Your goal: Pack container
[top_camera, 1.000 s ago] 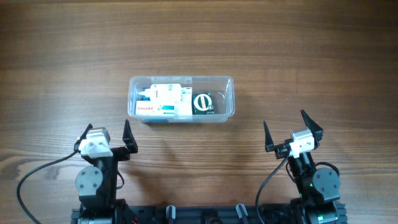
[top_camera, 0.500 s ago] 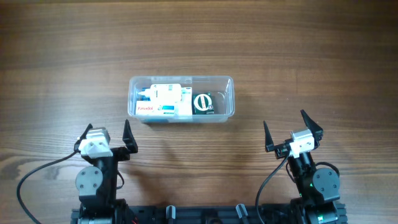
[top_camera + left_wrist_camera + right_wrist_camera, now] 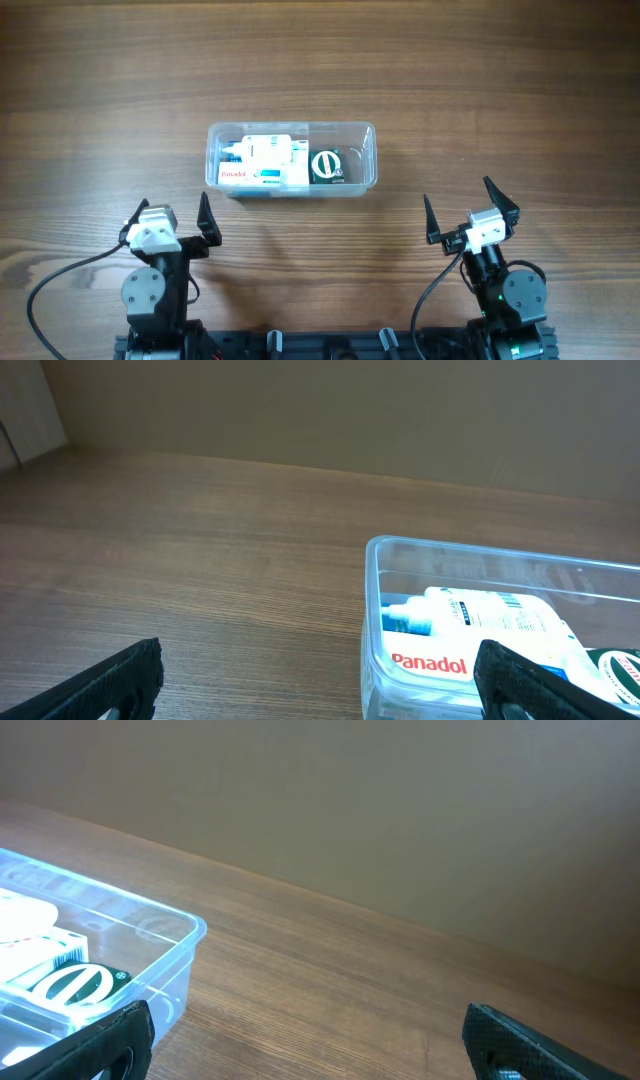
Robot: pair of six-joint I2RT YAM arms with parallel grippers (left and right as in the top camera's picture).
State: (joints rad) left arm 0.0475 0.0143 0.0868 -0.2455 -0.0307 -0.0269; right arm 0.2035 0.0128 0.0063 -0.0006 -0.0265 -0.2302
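So the container (image 3: 362,150) sits in the middle of the table (image 3: 100,80), already holding a Panadol box (image 3: 232,175) and more. The left gripper (image 3: 172,203) and right gripper (image 3: 457,192) hang spread wide and empty, well apart from it, likely because packing looks finished.

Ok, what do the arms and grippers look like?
The left arm and right arm are black with round grey joints and white wrist blocks. The left gripper and right gripper each have two black pointed fingers. A thin black cable loops beside each arm.

container (image 3: 291,158) | clear tub, lidless | upright, mid-table | holds packs
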